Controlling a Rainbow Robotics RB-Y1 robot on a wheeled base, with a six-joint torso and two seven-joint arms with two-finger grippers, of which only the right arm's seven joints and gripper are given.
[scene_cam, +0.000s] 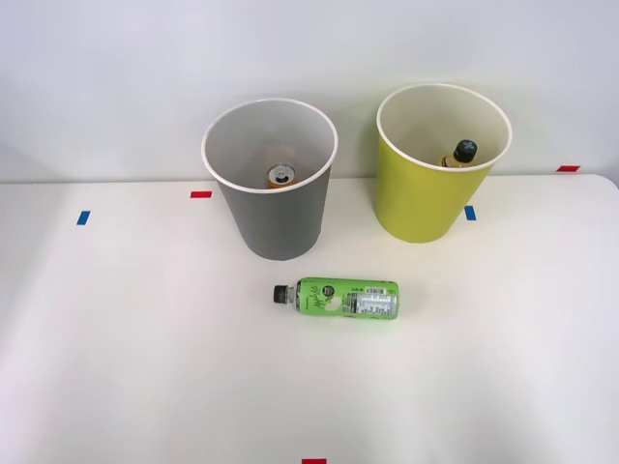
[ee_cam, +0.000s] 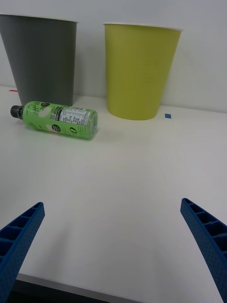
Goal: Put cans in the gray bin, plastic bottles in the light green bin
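Note:
A bright green plastic bottle (scene_cam: 343, 298) (ee_cam: 57, 119) with a black cap lies on its side on the white table, cap pointing left, in front of the gray bin (scene_cam: 276, 227) (ee_cam: 40, 59). Inside the gray bin a can (scene_cam: 280, 176) shows its silver top. The light green bin (scene_cam: 426, 208) (ee_cam: 139, 71) stands to the right and holds a darker black-capped bottle (scene_cam: 461, 155). My right gripper (ee_cam: 113, 241) is open, low over the table's near part, with both bins and the green bottle some way ahead of its blue fingers (ee_cam: 19, 236).
The white table (scene_cam: 145, 367) carries small red tape marks (scene_cam: 200, 194) and blue tape marks (scene_cam: 83, 217) near the bins and at its front edge. A plain white wall stands behind the bins.

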